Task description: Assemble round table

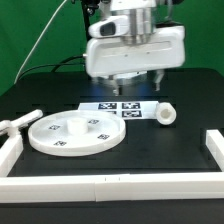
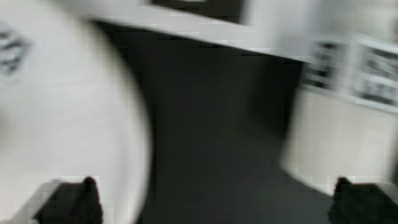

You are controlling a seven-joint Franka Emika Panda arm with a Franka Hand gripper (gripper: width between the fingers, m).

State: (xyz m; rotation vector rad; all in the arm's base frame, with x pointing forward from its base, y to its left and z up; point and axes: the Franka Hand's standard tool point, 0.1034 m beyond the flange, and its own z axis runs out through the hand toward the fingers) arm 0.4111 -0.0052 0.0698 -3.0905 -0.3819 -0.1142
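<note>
— While the arm hangs over the back of the tabletop (image 1: 150, 150), how does the claw (image 1: 137, 84) stand?
— Its jaws are wide apart and hold nothing. In the wrist view mostly black surface shows between the two dark fingertips (image 2: 71, 203).
— Where are the round table's parts?
— Loose and apart. The round disc (image 1: 75, 133) lies flat toward the exterior view's left, tags up. The short leg (image 1: 167, 115) seems to lie on its side toward the exterior view's right, just beside the marker board (image 1: 118, 107).
— And the foot?
— A white piece (image 1: 17, 122) at the far left, near the disc, may be it. The left border bar (image 1: 9, 152) and the frame edge cut it off, so I cannot tell its shape.
— Does the wrist view help?
— Little, because it is badly blurred. It shows a curved white mass (image 2: 45, 110) on one side and a white block (image 2: 347, 110) with a dark tag on the other. I cannot tell which parts they are.
— Anything else cut off?
— The arm above the claw runs out of the picture.
</note>
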